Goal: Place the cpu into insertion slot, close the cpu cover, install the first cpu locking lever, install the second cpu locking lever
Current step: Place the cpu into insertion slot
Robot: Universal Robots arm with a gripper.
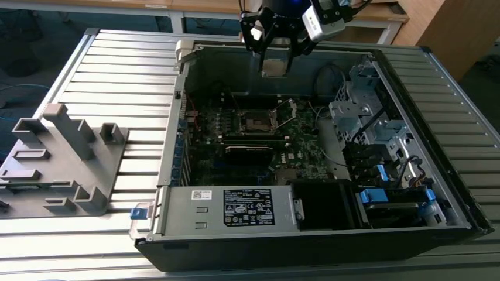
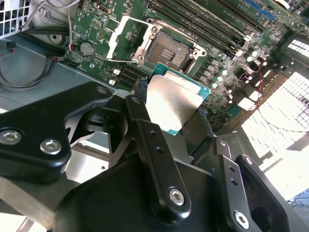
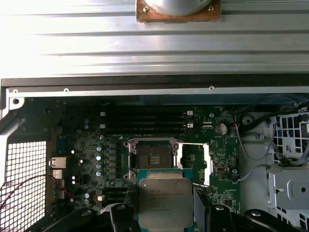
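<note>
You see the cpu [image 2: 175, 96] partly hidden behind black fingers [image 2: 149, 140] of the gripper [image 2: 167, 117] in the second wrist view; the exterior view's edge cuts off the arm [image 1: 270, 10].

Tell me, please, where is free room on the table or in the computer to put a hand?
The ribbed table is bare between the grey stand and the computer case, and behind the stand. Inside is crowded: cables beside the open socket, and the gripper holds the chip above the board.

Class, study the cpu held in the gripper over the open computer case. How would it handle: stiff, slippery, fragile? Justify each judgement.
Probably stiff: the cpu looks flat and unbent in the gripper. Likely slippery: its metal top looks smooth. Possibly fragile: a thin green board edges it.
</note>
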